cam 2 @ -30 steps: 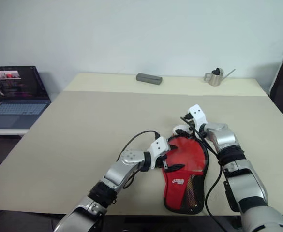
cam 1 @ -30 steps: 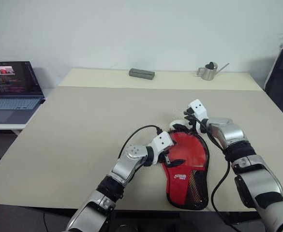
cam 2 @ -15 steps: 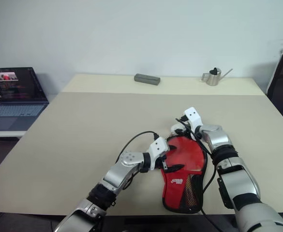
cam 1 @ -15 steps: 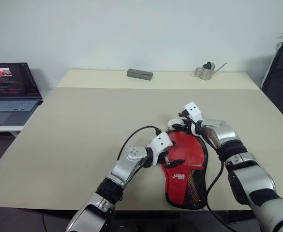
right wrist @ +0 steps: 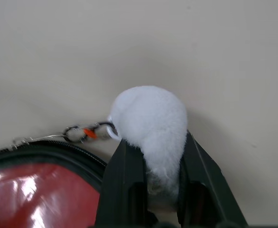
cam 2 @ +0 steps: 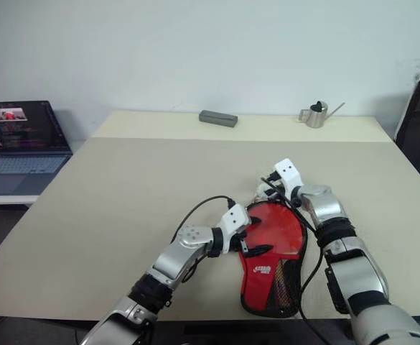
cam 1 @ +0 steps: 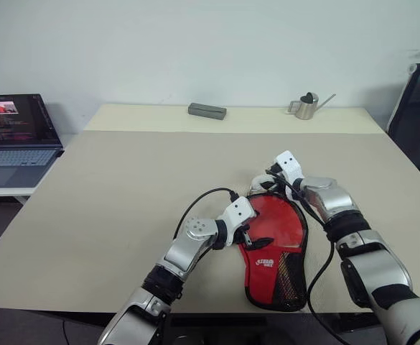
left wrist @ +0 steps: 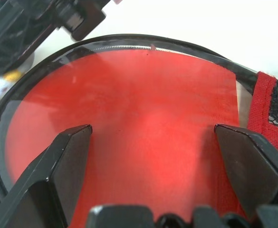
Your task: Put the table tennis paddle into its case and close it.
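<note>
The case lies flat near the table's front edge, red glossy front up, its black mesh pocket toward me. The paddle is hidden. My left gripper rests open over the round red part of the case, and its two black fingers stand wide apart on the red face. At the case's far rim my right gripper is shut on a white fluffy pom-pom. A small ring and metal pull join the pom-pom to the black zip edge.
A laptop stands open on a side table at the left. A grey bar and a small metal watering can sit at the far edge of the beige table. A black chair is at the right.
My right gripper has gone from open to shut on the white pom-pom at the case's far rim. The left gripper has stayed open on the case.
</note>
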